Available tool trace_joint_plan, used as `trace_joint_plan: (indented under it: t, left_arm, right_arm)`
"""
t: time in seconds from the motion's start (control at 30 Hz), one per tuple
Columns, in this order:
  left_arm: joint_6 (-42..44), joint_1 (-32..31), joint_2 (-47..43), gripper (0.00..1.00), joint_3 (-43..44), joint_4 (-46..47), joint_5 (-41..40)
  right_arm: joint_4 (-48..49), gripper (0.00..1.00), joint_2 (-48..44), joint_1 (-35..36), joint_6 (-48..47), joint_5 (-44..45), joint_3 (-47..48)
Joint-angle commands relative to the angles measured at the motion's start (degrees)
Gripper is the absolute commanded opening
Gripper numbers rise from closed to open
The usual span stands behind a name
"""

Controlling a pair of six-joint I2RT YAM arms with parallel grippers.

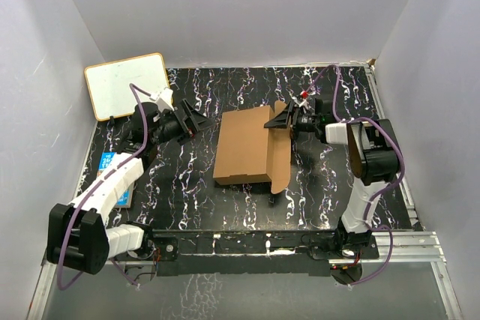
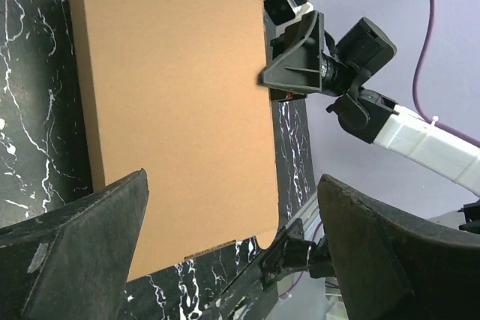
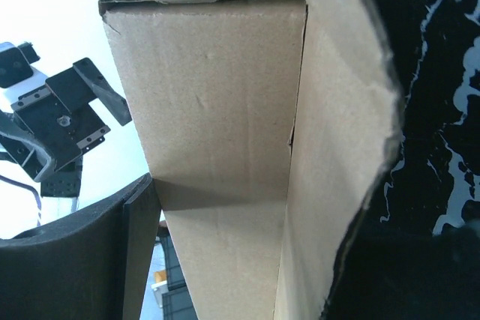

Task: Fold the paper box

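The paper box [image 1: 244, 146] lies as a shallow brown cardboard box in the middle of the black marbled table, with a loose flap [image 1: 279, 161] standing along its right side. My left gripper [image 1: 196, 121] hovers open just left of the box's far left corner. In the left wrist view its fingers [image 2: 75, 260] frame the box lid [image 2: 172, 110] with nothing between them. My right gripper [image 1: 287, 120] is at the box's far right corner. In the right wrist view the box's side wall [image 3: 225, 148] and flap [image 3: 337, 148] fill the gap of the right gripper [image 3: 255, 260], and both fingers touch cardboard.
A white board with a tan frame [image 1: 126, 85] leans at the far left corner. A colourful book [image 1: 111, 174] lies under the left arm at the table's left edge. Pale walls close in three sides. A metal rail [image 1: 405, 245] runs along the near right edge.
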Motion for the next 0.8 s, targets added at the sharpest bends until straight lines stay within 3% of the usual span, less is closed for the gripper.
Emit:
trace_joint_plan:
  t: [0.0, 0.23, 0.4, 0.57, 0.77]
  left_arm:
    - [-1.34, 0.09, 1.93, 0.91, 0.26, -0.13, 2.59]
    - [0.54, -0.71, 6.00, 0.90, 1.58, -2.65, 1.49]
    - [-0.27, -0.95, 8.13, 0.89, 1.93, -2.13, 1.94]
    - [0.58, -0.97, 9.40, 0.89, 2.89, -3.33, 1.88]
    - [3.90, -0.97, 9.36, 0.89, 4.96, -7.14, 1.34]
  right_arm:
    - [2.86, 0.48, 1.38, 1.28, -0.31, 2.45, -0.69]
    - [-3.79, 0.71, 3.04, 1.38, -10.72, 5.12, 0.51]
    - [-18.15, 0.96, 3.19, 1.26, -23.02, 11.37, 6.03]
    - [-21.64, 0.99, 2.05, 1.16, -26.19, 13.45, 7.34]
    - [-33.88, 0.99, -0.71, 0.77, -32.30, 24.75, 11.77]
